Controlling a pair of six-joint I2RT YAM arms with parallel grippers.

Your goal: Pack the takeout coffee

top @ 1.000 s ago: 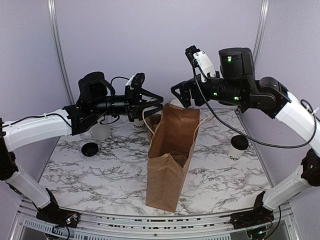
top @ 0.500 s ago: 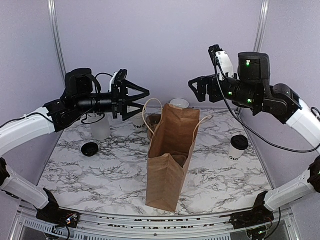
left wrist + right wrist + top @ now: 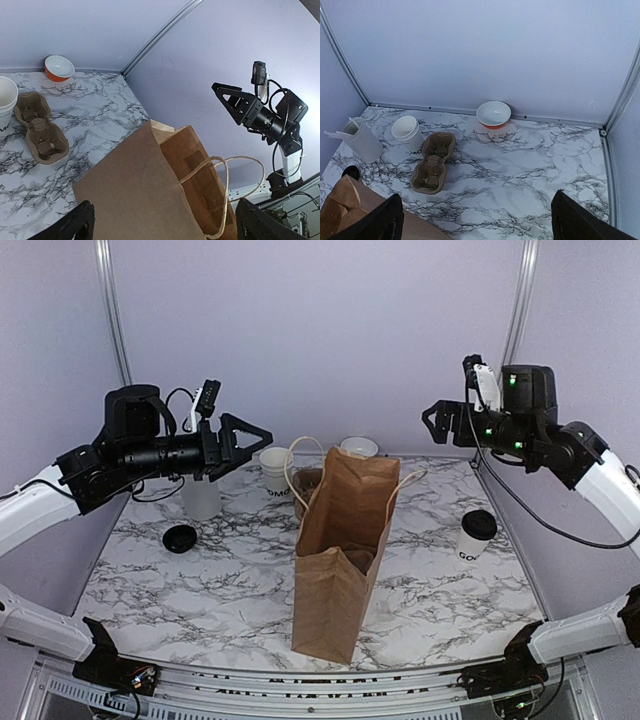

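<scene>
reckoning the packing not yet done: the takeout coffee [image 3: 477, 534] stands on the tabletop [image 3: 200, 590] right of the paper bag [image 3: 340, 570], while my left tool [image 3: 256, 441] and right tool [image 3: 430, 423] hang wide open, empty.

Marble table [image 3: 200, 590] with paper bag [image 3: 335, 570], takeout coffee [image 3: 476, 535], lidless cup [image 3: 274, 470], carrier [image 3: 432, 162], bowl [image 3: 493, 114], utensil holder [image 3: 362, 141], black lid [image 3: 180, 538]

A fixed camera, high behind the near edge, takes in the whole marble table [image 3: 200, 590]. The raised left wrist camera faces rightward over the paper bag [image 3: 150, 195]; the right wrist's looks down on the far edge. All three share the cardboard cup carrier [image 3: 432, 162].
</scene>
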